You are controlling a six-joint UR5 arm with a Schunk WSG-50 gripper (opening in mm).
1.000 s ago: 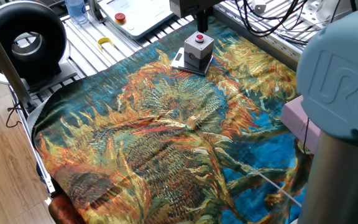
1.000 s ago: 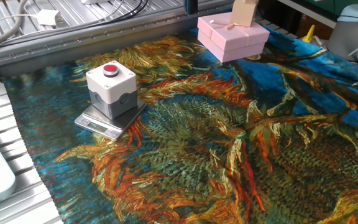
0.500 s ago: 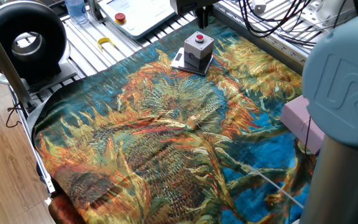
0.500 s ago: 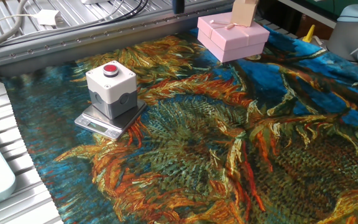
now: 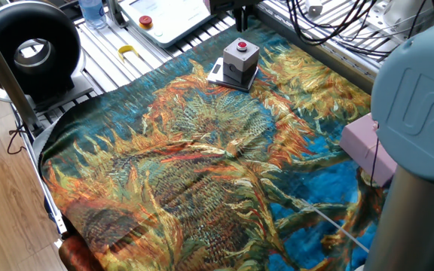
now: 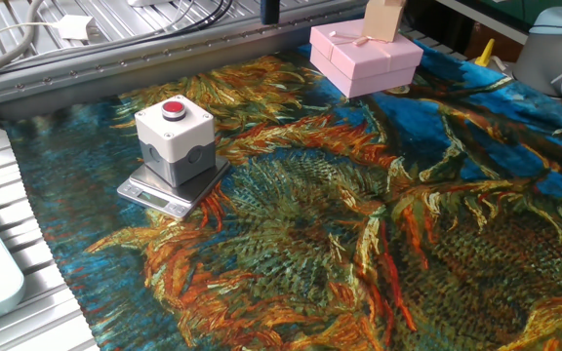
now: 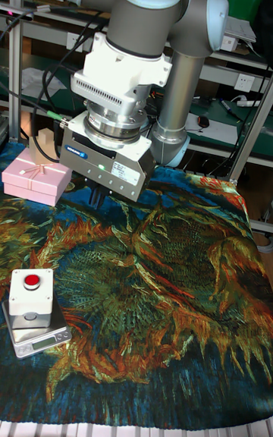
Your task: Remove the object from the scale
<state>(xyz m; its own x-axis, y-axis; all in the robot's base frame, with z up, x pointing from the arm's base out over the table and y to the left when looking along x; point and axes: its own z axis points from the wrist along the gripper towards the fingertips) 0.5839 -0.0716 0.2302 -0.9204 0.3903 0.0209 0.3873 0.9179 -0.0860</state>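
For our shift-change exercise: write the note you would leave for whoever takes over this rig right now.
Gripper: holds nothing, raised over the sunflower-print cloth, apart from the box; fingers barely in view, so open or shut is unclear.
Small grey box with red push button: sitting upright on the thin silver-grey square scale.
Done: nothing visible yet.
Left: reach the box, grip it, lift it off the scale and put it down on the cloth.

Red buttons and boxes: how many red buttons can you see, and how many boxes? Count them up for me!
Red buttons: 2, one on the grey box on the scale, one on the white panel beside the cloth.
Boxes: 2, the grey box and the pink gift box.
Total: 4.
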